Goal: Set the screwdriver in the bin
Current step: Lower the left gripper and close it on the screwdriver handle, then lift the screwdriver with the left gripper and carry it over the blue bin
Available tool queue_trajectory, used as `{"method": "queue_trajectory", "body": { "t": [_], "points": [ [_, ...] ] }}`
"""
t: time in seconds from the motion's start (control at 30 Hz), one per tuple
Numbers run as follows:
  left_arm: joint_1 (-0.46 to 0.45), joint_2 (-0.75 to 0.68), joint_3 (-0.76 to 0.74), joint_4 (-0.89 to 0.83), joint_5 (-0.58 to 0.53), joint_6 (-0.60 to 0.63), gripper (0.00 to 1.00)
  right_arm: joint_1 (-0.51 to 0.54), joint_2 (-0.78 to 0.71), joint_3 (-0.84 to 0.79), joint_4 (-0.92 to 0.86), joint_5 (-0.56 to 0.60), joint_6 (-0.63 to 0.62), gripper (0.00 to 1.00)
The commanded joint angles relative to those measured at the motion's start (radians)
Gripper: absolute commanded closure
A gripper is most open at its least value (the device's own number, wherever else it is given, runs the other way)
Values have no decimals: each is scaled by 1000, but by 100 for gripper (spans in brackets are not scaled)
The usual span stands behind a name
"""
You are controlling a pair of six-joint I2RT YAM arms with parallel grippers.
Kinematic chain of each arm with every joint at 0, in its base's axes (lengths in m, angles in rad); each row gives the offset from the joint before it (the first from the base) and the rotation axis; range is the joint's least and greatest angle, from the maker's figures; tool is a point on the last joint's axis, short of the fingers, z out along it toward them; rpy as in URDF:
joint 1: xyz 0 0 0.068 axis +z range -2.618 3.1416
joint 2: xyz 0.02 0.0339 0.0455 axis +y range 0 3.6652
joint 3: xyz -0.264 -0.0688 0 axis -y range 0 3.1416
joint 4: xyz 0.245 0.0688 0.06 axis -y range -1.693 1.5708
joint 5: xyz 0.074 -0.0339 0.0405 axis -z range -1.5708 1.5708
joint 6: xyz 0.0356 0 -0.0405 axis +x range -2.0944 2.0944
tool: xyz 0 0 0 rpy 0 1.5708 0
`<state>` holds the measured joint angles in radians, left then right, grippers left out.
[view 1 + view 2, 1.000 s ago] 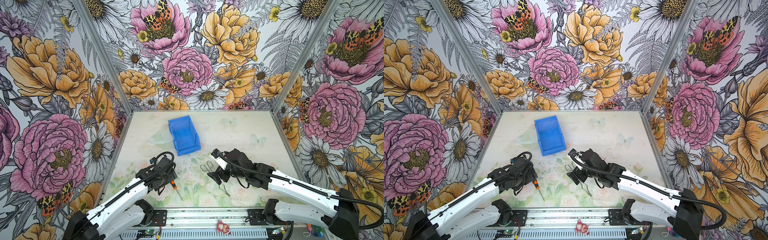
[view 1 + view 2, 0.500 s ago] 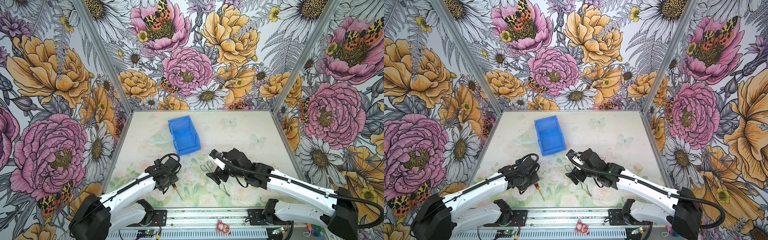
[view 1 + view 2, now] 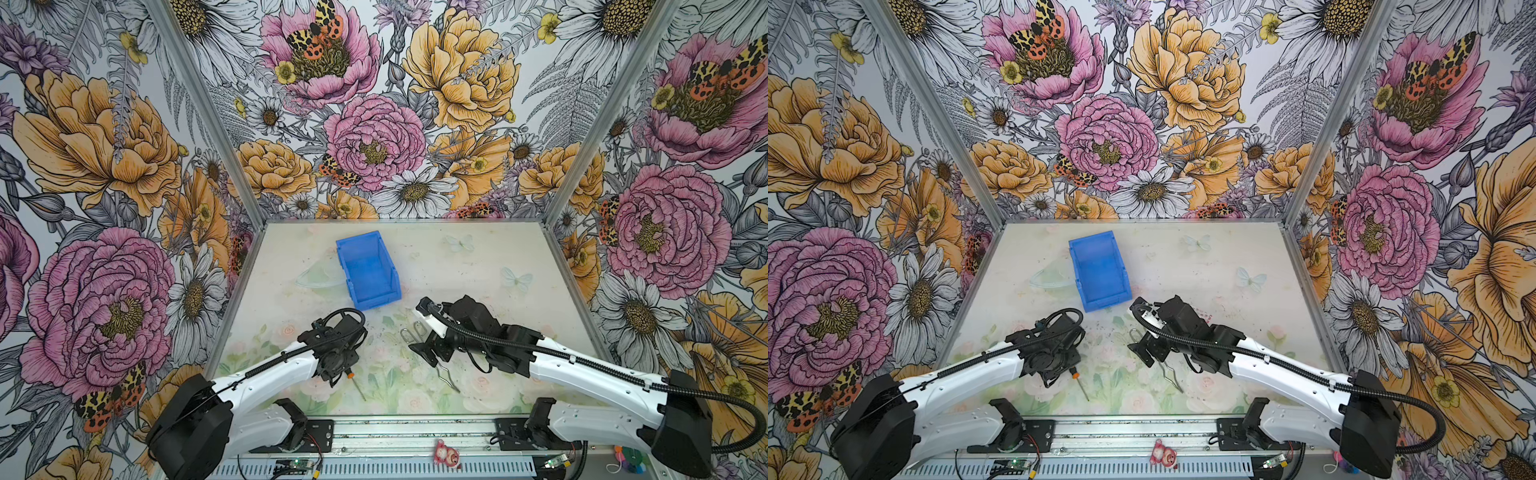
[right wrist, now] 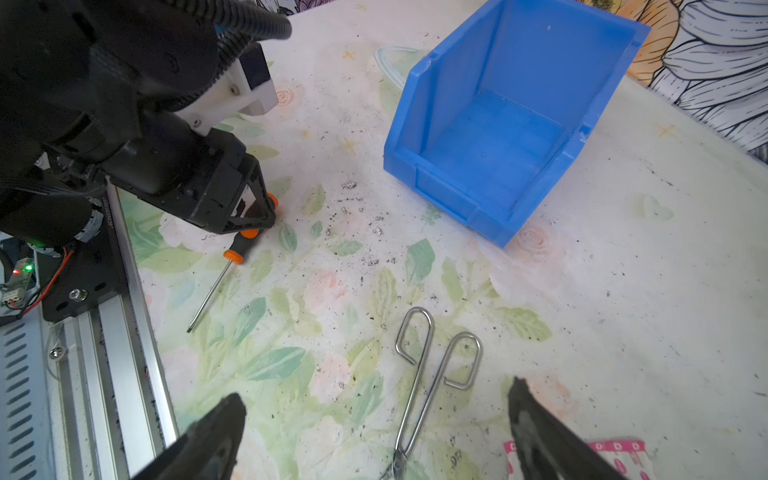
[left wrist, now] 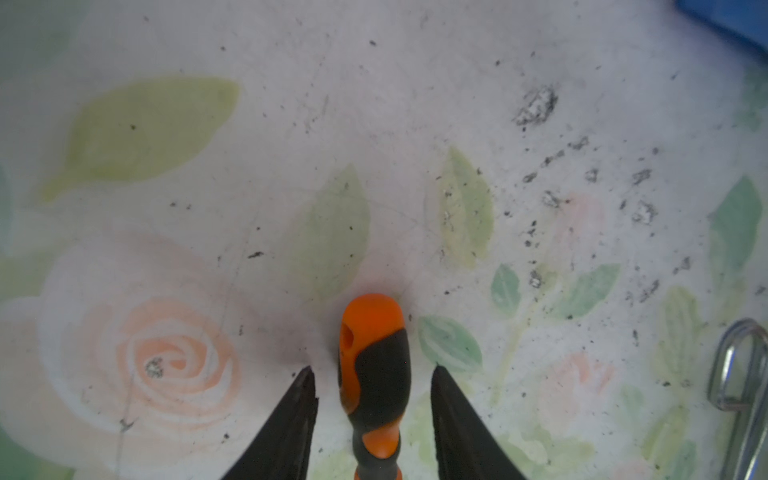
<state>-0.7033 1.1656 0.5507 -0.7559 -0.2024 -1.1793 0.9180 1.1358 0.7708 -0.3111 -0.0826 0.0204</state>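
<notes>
Orange-and-black screwdriver (image 5: pixel 376 395) lies on desk (image 3: pixel 457 270); left end effector (image 5: pixel 372 369) straddles handle, jaws apart, not clamped. Lift and drop into empty blue plastic bin (image 3: pixel 368 270) pending.

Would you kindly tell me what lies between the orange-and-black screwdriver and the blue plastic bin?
Nothing solid: in the right wrist view, only bare floral tabletop with dark specks separates the orange-and-black screwdriver from the blue plastic bin.

Count: 1 screwdriver (image 5: pixel 374 374), 1 blue bin (image 3: pixel 368 268), 1 pr metal tongs (image 4: pixel 411 428), 1 pink pkt (image 4: pixel 619 457).
</notes>
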Motion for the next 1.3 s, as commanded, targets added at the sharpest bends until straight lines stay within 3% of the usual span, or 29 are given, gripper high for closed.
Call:
{"method": "queue_trajectory", "body": {
  "t": [0.0, 0.43, 0.67, 0.8, 1.0, 1.27],
  "points": [
    [-17, 41, 14, 27, -14, -5, 58, -1, 12, 15, 35, 17, -15, 1],
    [-56, 145, 63, 55, -24, 0, 90, -31, -28, 12, 32, 32, -16, 1],
    [-33, 116, 195, 49, -78, 97, 91, -78, -39, 24, 32, 33, -8, 1],
    [36, 160, 315, 38, -57, 221, 91, -120, -30, 29, 31, 50, 10, 0],
    [152, 305, 554, 36, -14, 379, 90, -207, -35, 48, 15, 50, 32, 0],
    [206, 584, 891, 36, 27, 505, 89, -267, 5, 132, -60, 49, 29, 1]
  ]
}}
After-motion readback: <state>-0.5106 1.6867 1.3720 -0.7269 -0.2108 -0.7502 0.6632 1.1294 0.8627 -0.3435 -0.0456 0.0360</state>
